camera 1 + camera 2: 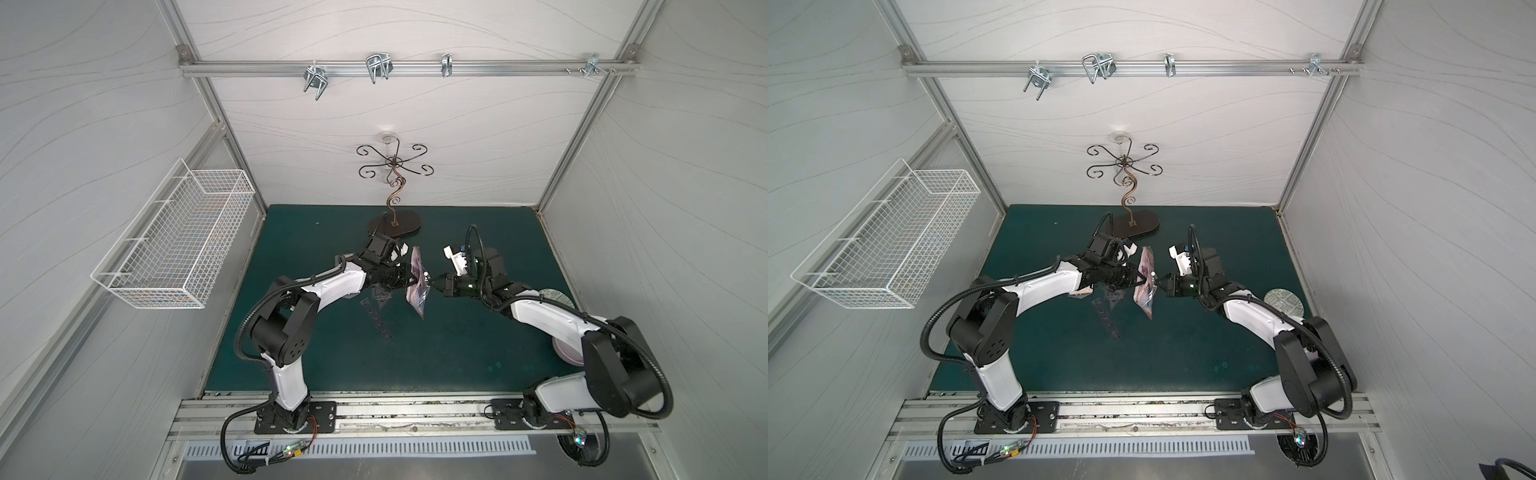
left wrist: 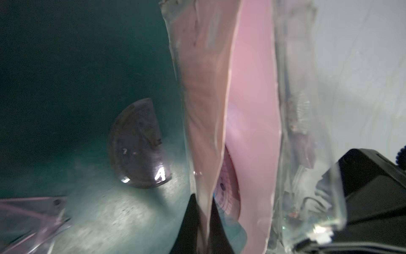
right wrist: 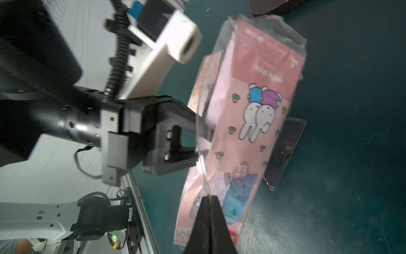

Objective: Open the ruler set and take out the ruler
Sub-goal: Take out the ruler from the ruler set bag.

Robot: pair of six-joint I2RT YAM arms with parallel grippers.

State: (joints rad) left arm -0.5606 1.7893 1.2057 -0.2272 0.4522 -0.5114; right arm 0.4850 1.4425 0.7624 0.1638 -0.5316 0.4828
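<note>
- Ruler set (image 1: pixel 417 286) (image 1: pixel 1144 287): a clear pouch with a pink printed card. It hangs on edge above the table (image 1: pixel 457 357), between the two claws and clear of the surface.
- Left claw (image 1: pixel 409 282) (image 1: pixel 1139 282): closed on the ruler set from the left arm's side. In the left wrist view the fingertips (image 2: pixel 193 220) pinch a pink layer of the pouch (image 2: pixel 252 110).
- In the right wrist view the same claw (image 3: pixel 198 134) reaches into the pouch's open side.
- Right claw (image 1: pixel 432 284) (image 1: pixel 1160 286): closed on the ruler set from the opposite side. In the right wrist view its tips (image 3: pixel 209 211) meet on the thin clear plastic edge, with the printed face of the pouch (image 3: pixel 252 121) just beyond.
- The two claws face each other nearly tip to tip, with only the pouch between them.
- Straight ruler (image 1: pixel 376 320) (image 1: pixel 1106 318): translucent, outside the pouch, flat on the table. It lies below the left claw and runs diagonally toward the front edge, touched by neither claw.
- Set square (image 1: pixel 380 297) (image 1: pixel 1115 296): translucent, on the table at the ruler's far end, under the left claw.
- Protractor (image 2: pixel 138 145): flat on the table, apart from the pouch.
- Background: a curled metal stand (image 1: pixel 392 224) at the back of the table and a wire basket (image 1: pixel 174 237) on the left wall.
</note>
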